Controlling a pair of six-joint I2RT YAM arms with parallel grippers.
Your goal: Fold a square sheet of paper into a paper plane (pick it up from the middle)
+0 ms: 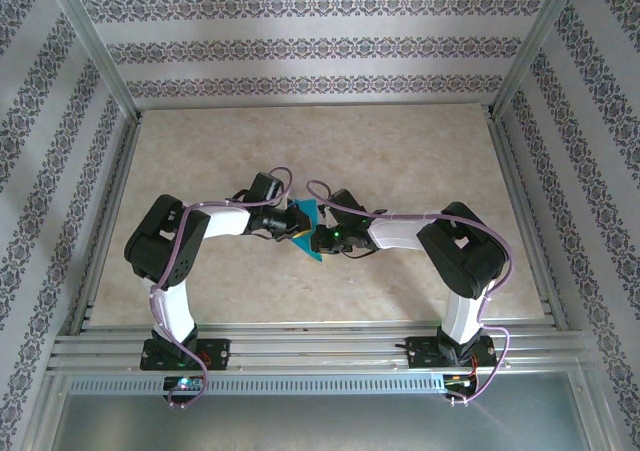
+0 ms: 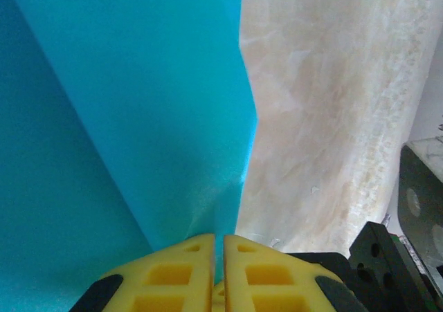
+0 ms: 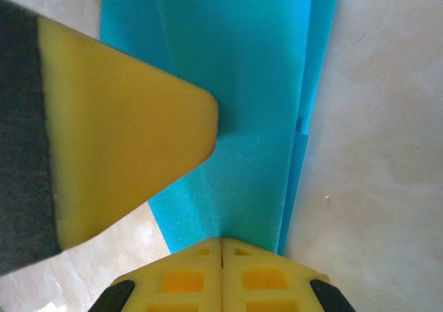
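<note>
tabletop [image 1: 400,151], beige marbled between striped walls [image 1: 300,46], lies beneath left gripper [image 2: 223,246] and right gripper [image 3: 221,250], both clamped on folded blue paper [image 3: 242,84].

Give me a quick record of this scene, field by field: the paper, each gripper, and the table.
paper: blue paper, folded with lengthwise creases, held between the two arms
left gripper: left gripper shut on the blue paper's end
right gripper: right gripper shut on the blue paper from the opposite side
spacing: a left finger lies against the paper close to the right grip
table: beige marbled table
paper lifted: cannot tell
</note>
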